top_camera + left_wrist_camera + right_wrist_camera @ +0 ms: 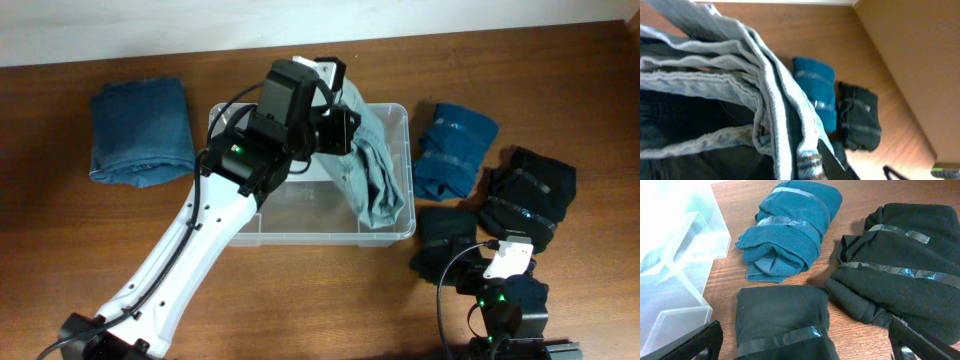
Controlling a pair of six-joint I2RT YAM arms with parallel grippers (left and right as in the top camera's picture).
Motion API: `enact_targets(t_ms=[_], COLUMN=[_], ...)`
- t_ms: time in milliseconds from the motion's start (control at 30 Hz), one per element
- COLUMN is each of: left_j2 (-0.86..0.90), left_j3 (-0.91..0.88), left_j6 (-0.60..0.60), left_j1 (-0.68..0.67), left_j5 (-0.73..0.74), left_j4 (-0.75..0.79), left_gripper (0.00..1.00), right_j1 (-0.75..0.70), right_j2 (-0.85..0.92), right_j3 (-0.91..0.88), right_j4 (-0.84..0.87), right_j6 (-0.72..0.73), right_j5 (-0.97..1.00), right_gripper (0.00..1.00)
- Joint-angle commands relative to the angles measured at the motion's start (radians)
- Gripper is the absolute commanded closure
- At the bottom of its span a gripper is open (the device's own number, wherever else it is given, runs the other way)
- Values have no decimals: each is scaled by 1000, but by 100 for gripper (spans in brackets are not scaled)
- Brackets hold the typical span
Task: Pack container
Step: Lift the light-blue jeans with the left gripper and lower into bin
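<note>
The clear plastic container [240, 225] stands mid-table; its corner shows in the right wrist view [675, 260]. My left gripper [335, 125] is shut on pale grey-blue jeans [375, 165] and holds them over the container's right half; the cloth hangs into the bin. In the left wrist view the jeans [740, 75] fill the left half of the frame and partly hide the jaws. My right gripper [805, 347] is open, low at the front right, over a taped black bundle [780, 317].
Folded blue jeans [142, 130] lie left of the container. To its right lie a taped teal bundle [455, 148] [790, 225] and several taped black bundles [528, 195] [900, 265]. A wall edge runs along the back.
</note>
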Motion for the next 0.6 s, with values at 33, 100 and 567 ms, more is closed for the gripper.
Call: enact_targets(t_ms=[33,100,567], left_j2=[-35,-35,21], left_j3=[31,31,14], left_j6=[-23,-23,48], left_j1=[7,6,4], left_j5=[-3,-3,-100], left_j4=[54,42,-99], left_gripper=[100,100,100], right_j1=[-8,-8,-8], right_j2=[-8,-8,-8], right_j3=[-8,-8,-8], right_j4=[2,2,2], right_j6=[0,0,0], right_j5=[-2,-2,-2], right_gripper=[2,2,2])
